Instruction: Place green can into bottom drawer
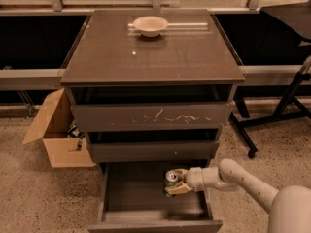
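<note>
Camera view: gripper's (173,183) silver-topped can (171,175) (over drawer (141,194)).

Atop cabinet (146,62), bowl (150,25) — in bottom drawer (138,194), right side, hand (174,181) holding green can (171,176)

the arm (252,189) comes in from the lower right corner of the frame, where its pale, bulky part fills the corner. it bends at a rounded joint and runs left, almost level, to the wrist (197,177). the gripper (176,181) sits at lower centre, its fingers (180,190) clamped on the green can (170,176).
</note>
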`<state>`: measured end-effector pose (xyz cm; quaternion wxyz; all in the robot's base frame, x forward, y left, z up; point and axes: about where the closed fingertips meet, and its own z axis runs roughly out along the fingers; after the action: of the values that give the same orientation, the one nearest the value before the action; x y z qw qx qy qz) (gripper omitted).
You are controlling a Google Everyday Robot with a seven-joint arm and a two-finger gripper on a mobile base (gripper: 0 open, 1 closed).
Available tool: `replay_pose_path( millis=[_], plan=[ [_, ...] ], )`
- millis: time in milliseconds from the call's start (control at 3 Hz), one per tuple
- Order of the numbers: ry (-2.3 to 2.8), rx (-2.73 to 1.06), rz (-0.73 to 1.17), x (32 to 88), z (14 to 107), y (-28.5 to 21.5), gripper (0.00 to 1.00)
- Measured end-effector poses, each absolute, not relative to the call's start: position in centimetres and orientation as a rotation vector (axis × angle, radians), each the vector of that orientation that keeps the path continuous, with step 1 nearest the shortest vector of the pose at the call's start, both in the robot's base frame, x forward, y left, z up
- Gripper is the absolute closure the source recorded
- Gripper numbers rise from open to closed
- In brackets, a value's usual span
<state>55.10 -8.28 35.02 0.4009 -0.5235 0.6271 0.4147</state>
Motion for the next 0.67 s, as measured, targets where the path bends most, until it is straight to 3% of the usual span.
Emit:
replay_pose_path(
  millis=[667],
  plan=[
    [1.609, -1.332, 1.015, 55.6, 30.0, -8.5, 1.0]
  ],
)
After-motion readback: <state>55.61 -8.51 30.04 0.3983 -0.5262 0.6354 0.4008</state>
